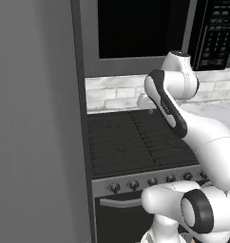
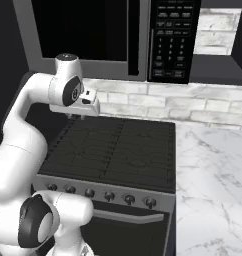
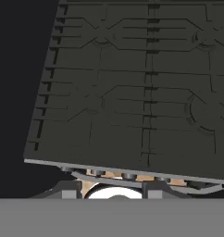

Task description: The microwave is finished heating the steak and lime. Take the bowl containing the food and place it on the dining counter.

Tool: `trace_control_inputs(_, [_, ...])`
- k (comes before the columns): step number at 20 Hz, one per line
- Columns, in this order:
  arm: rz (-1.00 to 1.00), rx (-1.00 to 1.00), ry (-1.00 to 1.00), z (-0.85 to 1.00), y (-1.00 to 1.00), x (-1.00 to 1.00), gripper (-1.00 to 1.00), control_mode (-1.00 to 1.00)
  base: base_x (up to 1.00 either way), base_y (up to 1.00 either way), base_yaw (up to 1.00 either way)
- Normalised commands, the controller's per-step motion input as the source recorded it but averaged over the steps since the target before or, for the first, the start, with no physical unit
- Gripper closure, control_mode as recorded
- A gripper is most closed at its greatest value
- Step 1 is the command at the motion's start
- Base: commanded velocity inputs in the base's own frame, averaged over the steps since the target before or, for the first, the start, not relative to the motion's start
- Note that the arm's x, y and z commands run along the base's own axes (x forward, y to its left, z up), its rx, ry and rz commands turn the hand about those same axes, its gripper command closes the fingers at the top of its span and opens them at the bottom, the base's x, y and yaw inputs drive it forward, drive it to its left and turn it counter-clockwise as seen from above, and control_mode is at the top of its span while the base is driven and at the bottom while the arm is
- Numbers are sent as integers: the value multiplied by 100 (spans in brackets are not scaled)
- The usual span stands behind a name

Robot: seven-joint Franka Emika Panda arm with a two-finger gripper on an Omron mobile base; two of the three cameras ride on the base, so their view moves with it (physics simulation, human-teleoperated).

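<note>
White robot arm joints fill the foreground as the hand hangs over the black stove, beneath the closed microwave; its fingers stand apart, whether grasping anything cannot be told. Marble tabletop lies beside the stove.

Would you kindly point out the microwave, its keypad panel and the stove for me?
microwave (image 2: 83, 30): right base view, on its dark glass door.
keypad panel (image 2: 172, 42): right base view, among the buttons.
stove (image 2: 113, 147): right base view, on the black burner grates.
</note>
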Motion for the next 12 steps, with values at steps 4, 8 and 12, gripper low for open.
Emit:
trace_control_inputs(4, [0, 0, -5, 0, 0, -17, -100, -100, 0, 0, 0])
trace_control_inputs(8, [0, -2, -13, 0, 0, -54, -100, -100, 0, 0, 0])
trace_control_inputs(12, [0, 0, -6, 0, 0, -20, -100, 100, 0, 0, 0])
